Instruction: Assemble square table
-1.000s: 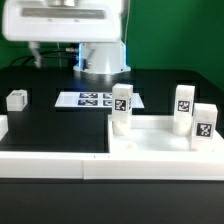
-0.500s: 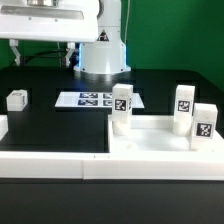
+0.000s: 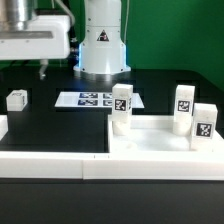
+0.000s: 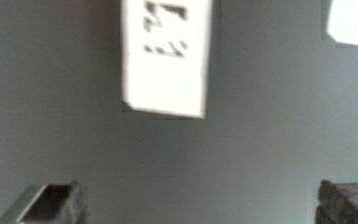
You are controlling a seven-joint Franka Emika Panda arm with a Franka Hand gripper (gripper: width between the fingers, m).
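1 arm high at exterior view's left | gripper (image 4: pixel 195 203) jaws apart, empty

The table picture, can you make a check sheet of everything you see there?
Surface: black table, long low white border wall along the front edge.
Job's things: white tabletop at the exterior view's right; three legs upright on it; a fourth leg lies apart at the left.
Clutter: nothing seen.
Gripper: gripper open, empty, raised above the table's left side.
Cables: dark cables beside the arm.
Surroundings: marker board flat on the table, robot base, green backdrop.
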